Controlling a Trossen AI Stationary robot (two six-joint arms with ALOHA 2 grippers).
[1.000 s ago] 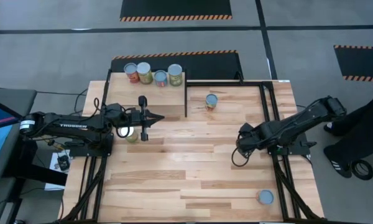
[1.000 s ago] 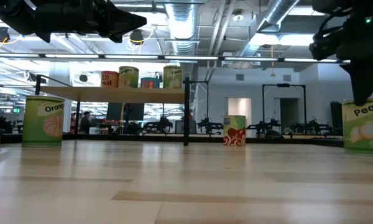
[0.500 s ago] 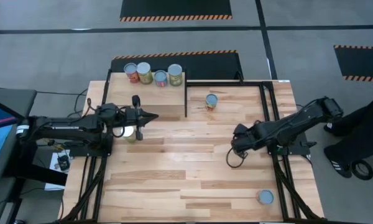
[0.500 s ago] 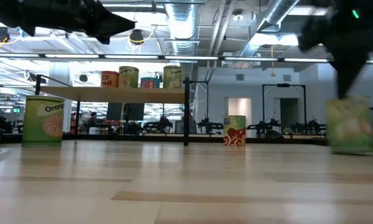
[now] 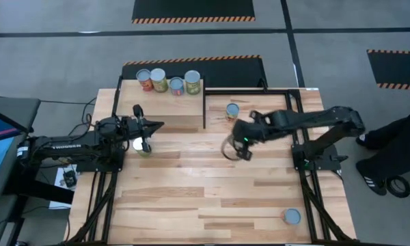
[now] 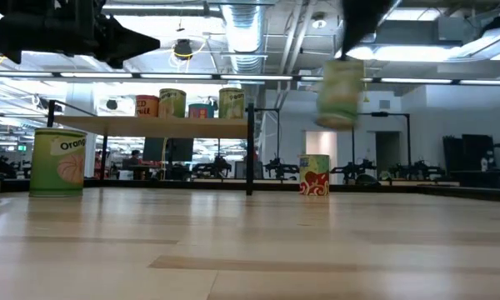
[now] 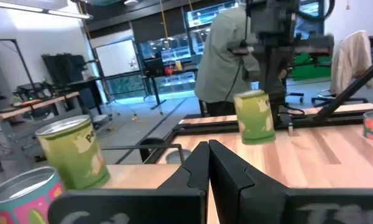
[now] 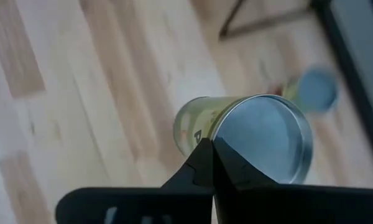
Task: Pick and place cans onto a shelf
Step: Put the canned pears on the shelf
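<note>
The right pincer (image 5: 238,145) hung over the middle of the counter (image 5: 212,198), closed on a green can (image 6: 340,92) and holding it well clear of the wood — seen from counter height, it floated above the red can (image 6: 314,175). That red can stood alone toward the far edge, just right of the dark post (image 5: 204,109) that marks the shelf's corner.

The shelf (image 5: 181,102) filled the far left corner, with four cans (image 5: 168,80) lined along its back edge, the row ending just short of the post. The front strip of the shelf lay bare.

The left pincer (image 5: 152,126) pointed across the shelf's front edge with its fingers (image 7: 202,168) pressed together, gripping nothing. An orange-labelled can (image 6: 58,162) stood on the counter just beside that arm, near the left edge.

One more can (image 5: 292,216) sat far off by the near right corner, close to the counter's edge. Between it and the arms the planks ran open — wide room on the near half and through the centre. A person (image 7: 227,56) stood beyond the counter's right side.
</note>
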